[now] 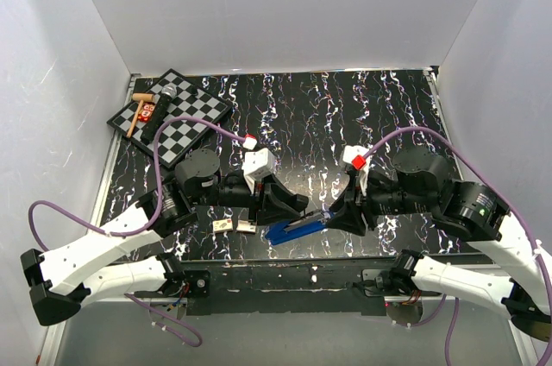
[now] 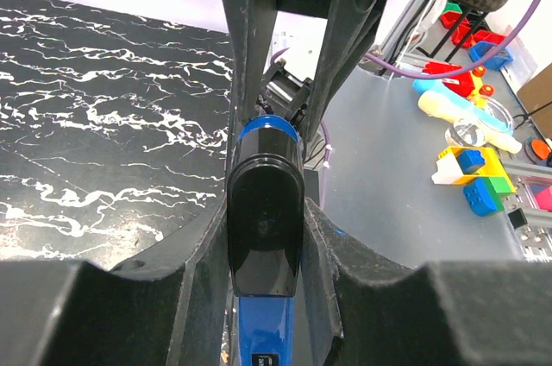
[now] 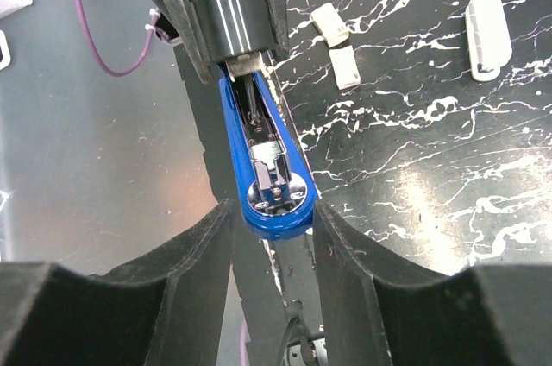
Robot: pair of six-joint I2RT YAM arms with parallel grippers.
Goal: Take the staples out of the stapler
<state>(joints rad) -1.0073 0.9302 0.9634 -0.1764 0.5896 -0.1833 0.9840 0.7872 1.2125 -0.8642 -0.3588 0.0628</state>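
A blue stapler (image 1: 296, 229) with a black top lies lengthwise between my two grippers near the table's front edge. In the left wrist view my left gripper (image 2: 265, 241) is shut on the stapler (image 2: 264, 202), its pads pressed against the black top's sides. My right gripper (image 3: 274, 221) is open and straddles the stapler's rounded blue end (image 3: 278, 211), with a narrow gap on each side. That end faces up opened, and its silvery metal channel (image 3: 261, 129) shows. The staples are hidden; I cannot make them out in the channel.
Two small tan-and-white boxes (image 3: 328, 22) (image 3: 344, 66) and a white oblong piece (image 3: 486, 21) lie on the black marbled table (image 1: 345, 116). A chessboard (image 1: 185, 116) with a wooden mallet (image 1: 138, 111) sits at the back left. White walls enclose three sides.
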